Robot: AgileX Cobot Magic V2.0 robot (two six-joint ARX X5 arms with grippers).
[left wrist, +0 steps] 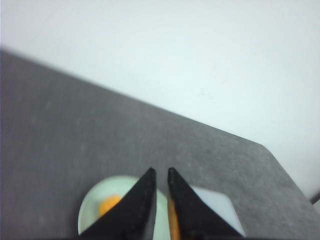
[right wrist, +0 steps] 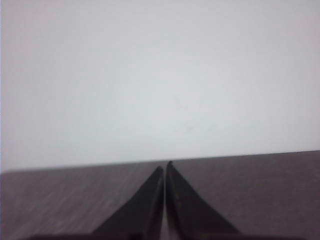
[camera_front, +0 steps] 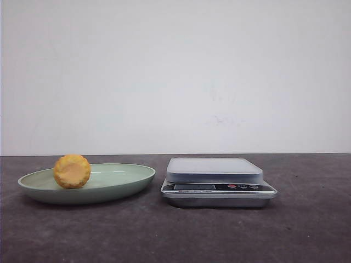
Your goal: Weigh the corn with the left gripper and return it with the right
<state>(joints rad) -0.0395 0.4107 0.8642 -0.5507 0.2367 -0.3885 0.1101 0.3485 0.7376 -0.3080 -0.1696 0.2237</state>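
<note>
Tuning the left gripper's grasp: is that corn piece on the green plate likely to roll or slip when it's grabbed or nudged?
The corn is short and round, its cut end facing the front camera, so it probably rolls sideways if nudged. The plate is shallow and curved, so its rim would likely stop the corn only weakly. The ribbed kernels should give some grip, though a round body may squirt out of an off-centre pinch.

Right wrist cam: we see the right gripper (right wrist: 164, 170) w/ two dark fingers (right wrist: 135, 215) tapering to tips that sit nearly together, only a thin sliver of gap btwn them, nothing held. Behind the tips we get a dark grey-brown tabletop (right wrist: 260, 190), slightly blurred on one side. Above its far edge, a plain white wall (right wrist: 160, 75) fills most of the frame. We can't make out any other objs on the surface here.
</note>
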